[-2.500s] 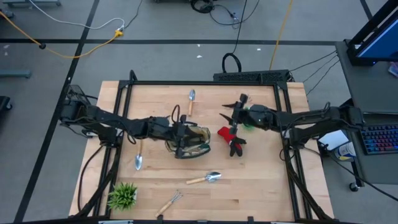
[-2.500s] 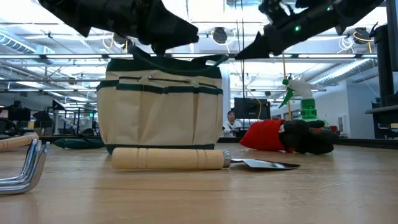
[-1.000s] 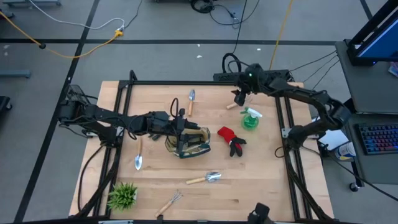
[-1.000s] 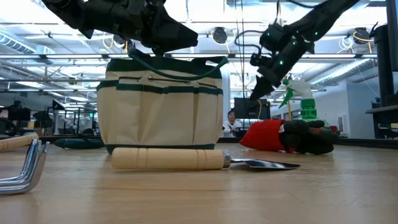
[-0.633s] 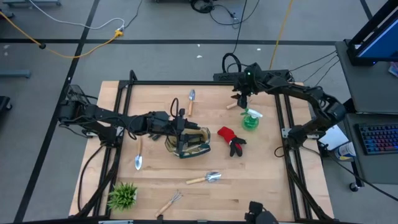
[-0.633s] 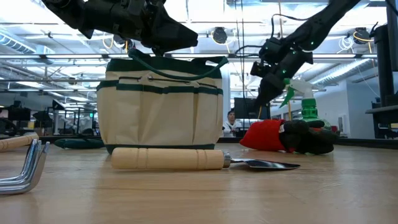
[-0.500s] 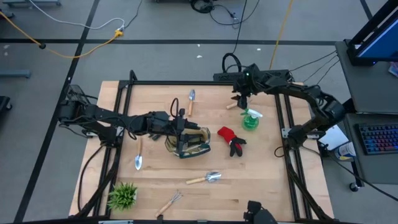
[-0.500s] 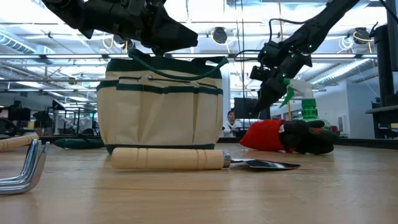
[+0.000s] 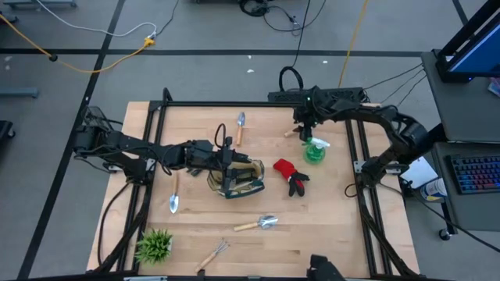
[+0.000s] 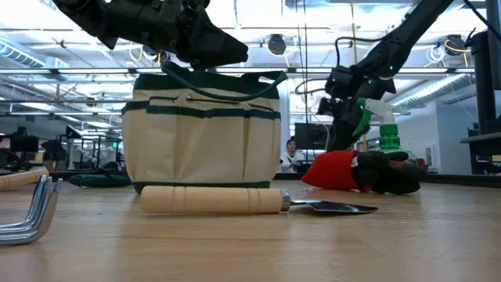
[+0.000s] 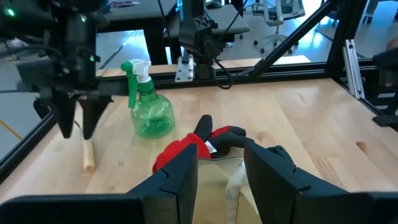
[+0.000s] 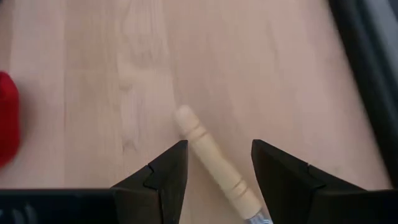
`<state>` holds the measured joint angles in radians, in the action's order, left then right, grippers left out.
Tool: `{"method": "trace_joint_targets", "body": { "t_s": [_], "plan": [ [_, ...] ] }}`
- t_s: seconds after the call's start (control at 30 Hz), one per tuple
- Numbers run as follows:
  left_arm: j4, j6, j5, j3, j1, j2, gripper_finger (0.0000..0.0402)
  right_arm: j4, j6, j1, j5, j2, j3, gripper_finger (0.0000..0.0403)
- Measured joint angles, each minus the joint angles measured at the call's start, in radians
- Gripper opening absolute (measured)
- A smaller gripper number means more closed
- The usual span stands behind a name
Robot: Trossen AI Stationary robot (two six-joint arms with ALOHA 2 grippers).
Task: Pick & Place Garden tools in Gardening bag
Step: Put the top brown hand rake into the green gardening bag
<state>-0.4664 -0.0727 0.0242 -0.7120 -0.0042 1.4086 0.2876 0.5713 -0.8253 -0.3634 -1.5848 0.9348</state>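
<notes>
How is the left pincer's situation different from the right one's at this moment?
The left pincer hangs over the gardening bag at mid-table, while the right pincer is near the far edge beside the green spray bottle. The left one has the bag's opening and the red-and-black gloves ahead of it; the right one points down at a slant, straddling a wooden handle lying on the table. Both are open, and neither holds anything.
</notes>
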Motion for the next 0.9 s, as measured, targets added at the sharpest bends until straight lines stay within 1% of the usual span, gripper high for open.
{"method": "trace_joint_targets", "body": {
  "t_s": [0.1,0.3,0.4,0.5,0.6,0.8,0.9],
  "plan": [
    [0.0,0.001,0.0,0.0,-0.001,0.0,0.0136,-0.014,0.019,0.0,0.0,-0.02,-0.027,0.0171],
    [0.0,0.003,0.0,0.0,-0.001,0.0,0.0136,-0.116,0.022,0.0,0.001,-0.05,-0.063,0.0171],
    [-0.001,0.003,0.0,0.0,-0.001,0.0,0.0136,-0.132,0.032,0.0,0.033,-0.066,-0.063,0.0171],
    [0.0,0.003,0.0,0.0,-0.001,0.0,0.0136,-0.131,0.042,0.0,0.078,-0.084,-0.063,0.0171],
    [-0.001,0.003,0.0,0.0,-0.001,0.0,0.0136,-0.127,0.044,0.0,0.097,-0.103,-0.064,0.0171],
    [-0.001,-0.001,0.0,0.0,-0.001,0.0,0.0136,-0.129,0.076,0.0,0.122,-0.112,-0.063,0.017],
    [-0.001,0.001,0.0,0.0,-0.001,0.0,0.0136,-0.127,0.083,0.0,0.124,-0.112,-0.063,0.0158]
  ]
}}
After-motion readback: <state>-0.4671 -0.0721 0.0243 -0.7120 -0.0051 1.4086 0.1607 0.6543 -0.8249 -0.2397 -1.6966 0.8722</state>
